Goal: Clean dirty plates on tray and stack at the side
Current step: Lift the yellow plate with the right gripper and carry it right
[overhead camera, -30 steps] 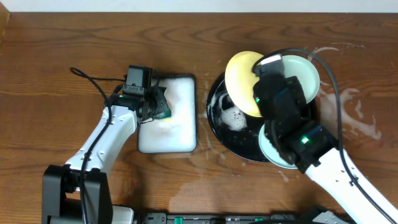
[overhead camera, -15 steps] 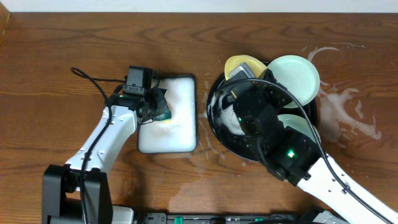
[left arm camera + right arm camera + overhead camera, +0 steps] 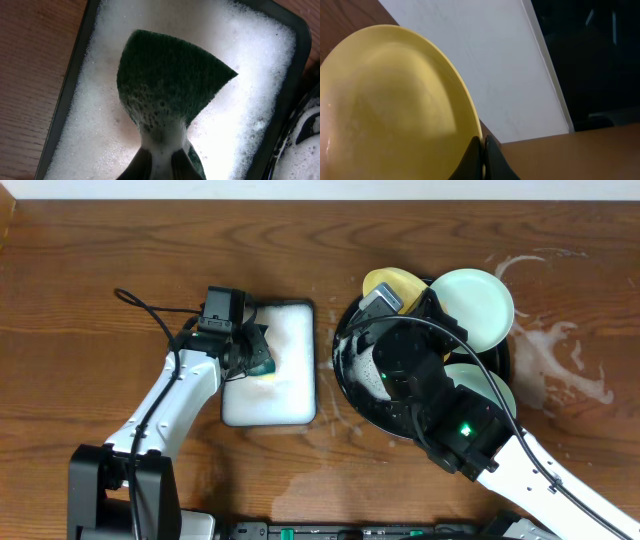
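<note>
At the left wrist, left end effector (image 3: 161, 162) clamped on a soapy green sponge (image 3: 170, 85), over the white foam tray (image 3: 74, 75); to its right, right end effector (image 3: 481, 150) closed on the yellow plate (image 3: 390, 110) rim, plate tilted above the black tray (image 3: 341, 350); sponge arm must reach right to it; farther right, mint plate (image 3: 475, 305) on the tray, second mint plate (image 3: 500, 390) half hidden by the arm.

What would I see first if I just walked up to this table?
The yellow plate, pinched at its rim by the right arm's fingers at the black tray's far edge. Next, the soapy green sponge that the left arm's fingers hold over the white foam tray.
</note>
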Action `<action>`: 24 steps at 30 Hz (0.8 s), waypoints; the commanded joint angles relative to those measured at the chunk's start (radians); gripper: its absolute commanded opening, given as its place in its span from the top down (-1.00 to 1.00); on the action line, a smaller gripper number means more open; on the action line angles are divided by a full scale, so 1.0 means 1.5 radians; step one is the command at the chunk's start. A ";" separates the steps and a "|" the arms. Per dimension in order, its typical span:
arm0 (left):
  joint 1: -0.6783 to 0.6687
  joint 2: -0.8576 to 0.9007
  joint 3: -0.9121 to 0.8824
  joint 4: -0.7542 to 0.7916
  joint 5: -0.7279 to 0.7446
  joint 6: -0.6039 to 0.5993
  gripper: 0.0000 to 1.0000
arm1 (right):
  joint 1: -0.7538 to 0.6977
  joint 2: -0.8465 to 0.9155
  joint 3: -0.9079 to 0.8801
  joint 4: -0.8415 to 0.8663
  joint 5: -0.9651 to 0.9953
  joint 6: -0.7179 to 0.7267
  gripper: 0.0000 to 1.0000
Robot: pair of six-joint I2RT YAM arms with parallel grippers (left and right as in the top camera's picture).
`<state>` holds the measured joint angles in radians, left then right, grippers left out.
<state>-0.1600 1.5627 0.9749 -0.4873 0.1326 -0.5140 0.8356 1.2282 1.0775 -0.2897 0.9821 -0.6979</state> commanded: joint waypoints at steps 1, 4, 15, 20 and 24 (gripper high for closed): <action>0.002 0.005 -0.003 -0.002 0.004 0.016 0.85 | 0.006 -0.003 0.001 0.002 0.015 0.020 0.98; 0.002 0.005 -0.003 -0.001 0.004 0.016 0.85 | 0.006 -0.002 0.001 0.001 0.015 0.021 0.98; 0.002 0.005 -0.004 -0.002 0.004 0.016 0.85 | 0.005 0.000 0.001 -0.007 0.015 0.048 0.98; 0.002 0.005 -0.004 -0.002 0.004 0.016 0.85 | -0.003 0.001 0.001 -0.025 0.005 0.067 0.98; 0.002 0.005 -0.004 -0.002 0.004 0.016 0.85 | -0.020 0.001 0.001 -0.036 -0.001 0.090 0.98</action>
<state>-0.1600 1.5627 0.9749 -0.4877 0.1326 -0.4995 0.8253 1.2293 1.0775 -0.3405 0.9768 -0.6167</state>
